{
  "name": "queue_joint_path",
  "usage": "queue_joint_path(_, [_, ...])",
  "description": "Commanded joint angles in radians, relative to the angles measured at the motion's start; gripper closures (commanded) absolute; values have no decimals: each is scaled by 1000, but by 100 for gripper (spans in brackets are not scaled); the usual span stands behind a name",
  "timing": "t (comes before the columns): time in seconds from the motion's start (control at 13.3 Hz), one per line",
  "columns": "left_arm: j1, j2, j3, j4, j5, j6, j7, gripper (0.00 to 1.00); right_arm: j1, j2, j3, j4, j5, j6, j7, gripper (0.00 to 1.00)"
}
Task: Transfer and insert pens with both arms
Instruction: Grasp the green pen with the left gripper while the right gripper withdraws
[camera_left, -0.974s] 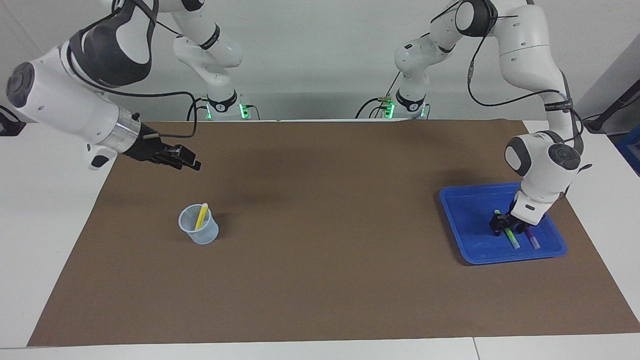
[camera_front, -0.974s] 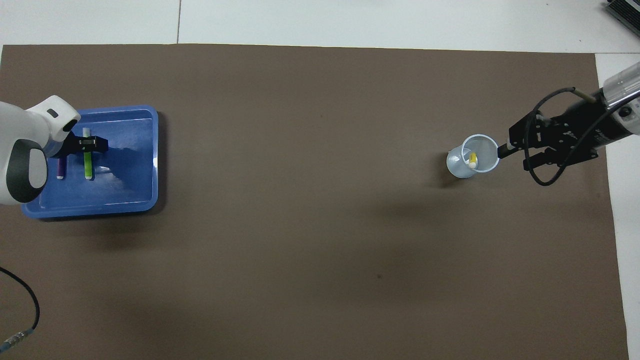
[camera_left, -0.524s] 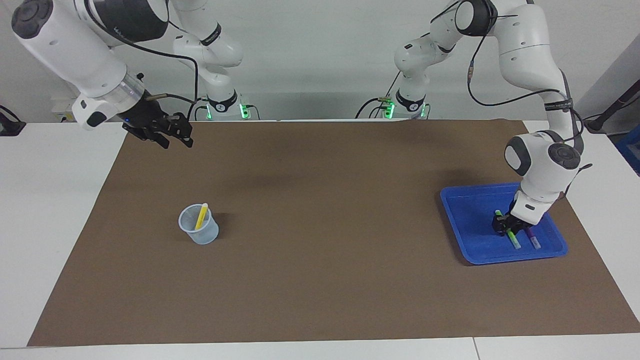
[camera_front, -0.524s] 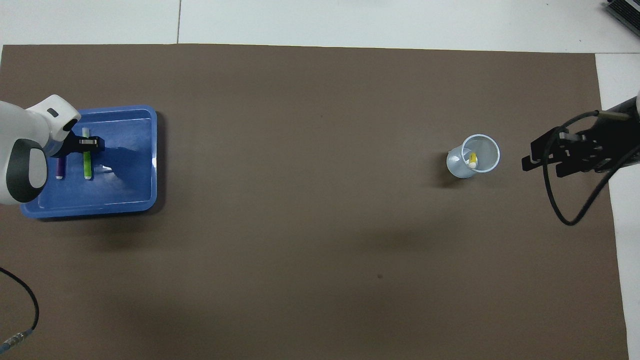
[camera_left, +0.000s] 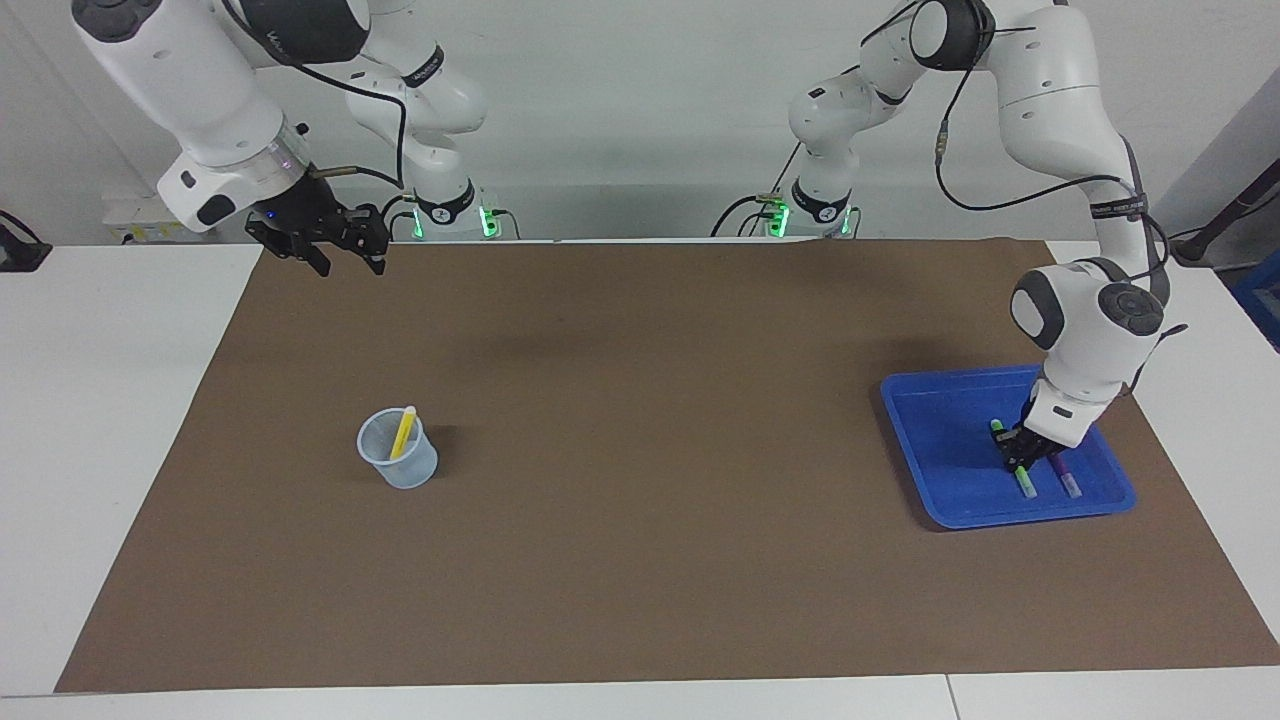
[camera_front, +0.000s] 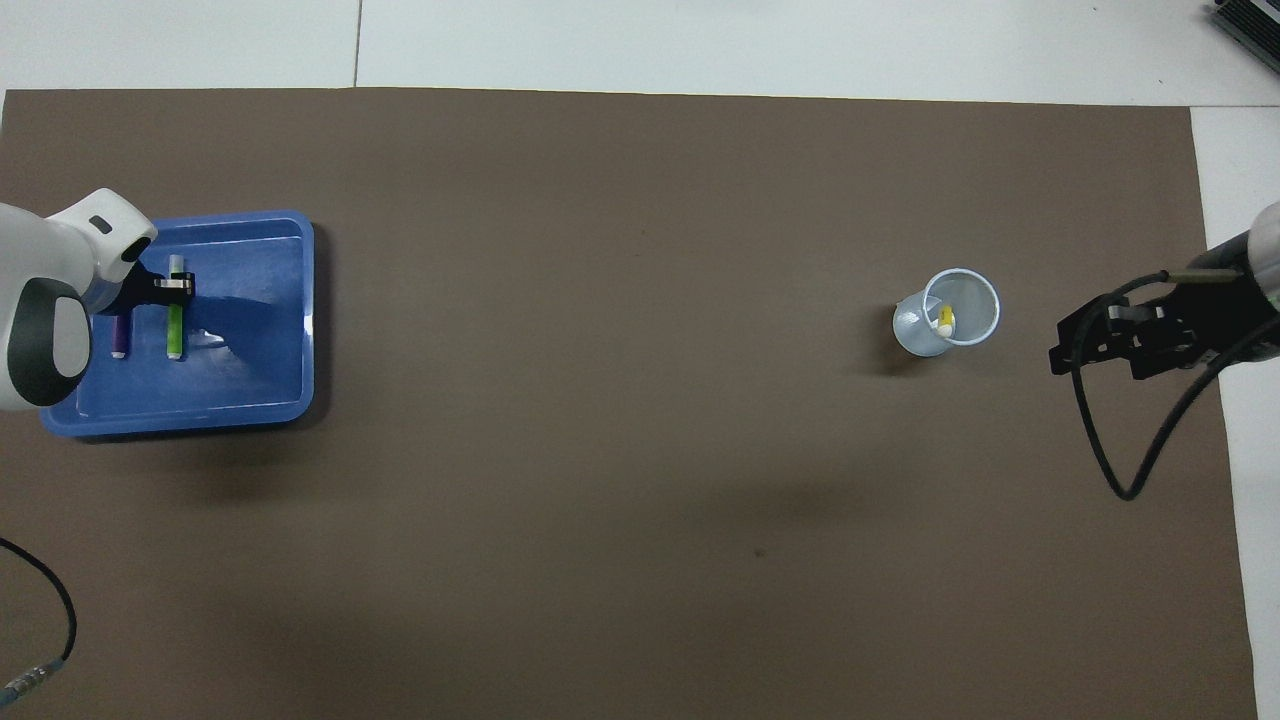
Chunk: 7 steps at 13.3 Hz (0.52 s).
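Note:
A bright green pen (camera_left: 1026, 484) (camera_front: 175, 335) lies in the blue tray (camera_left: 935, 420) (camera_front: 260, 380) at the left arm's end of the table, with a purple pen (camera_left: 1066, 480) (camera_front: 119, 335) beside it. My left gripper (camera_left: 1018, 460) (camera_front: 176, 290) is down in the tray, shut on the green pen near its pale cap end. A yellow pen (camera_left: 402, 432) (camera_front: 944, 319) stands tilted in the clear cup (camera_left: 398, 462) (camera_front: 915, 335). My right gripper (camera_left: 350, 265) (camera_front: 1060, 352) hangs open and empty in the air, over the mat's edge at the right arm's end.
A brown mat (camera_left: 640, 450) covers most of the white table. The white bases of my two arms, with green lights (camera_left: 450, 215), stand at the robots' edge. A black cable loop (camera_front: 1120, 470) dangles from the right wrist. Another cable (camera_front: 55, 620) hangs from the left arm above the mat's corner.
The left gripper's fingers have closed onto the green pen in the tray. The right gripper has risen and drawn away from the cup toward its own base.

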Motion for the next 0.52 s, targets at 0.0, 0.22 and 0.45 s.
queue_joint_path(0.0, [0, 5, -5, -9, 6, -21, -38, 100, -4, -54, 6, -76, -24, 30, -24, 21])
queue_joint_path(0.22, [-27, 10, -9, 61, -31, -119, -78, 100, -18, -72, 0, -109, -23, 42, -60, 11])
queue_joint_path(0.45, [-38, 7, -9, 96, -97, -173, -96, 100, -39, -89, 0, -140, -18, 42, -69, 10])
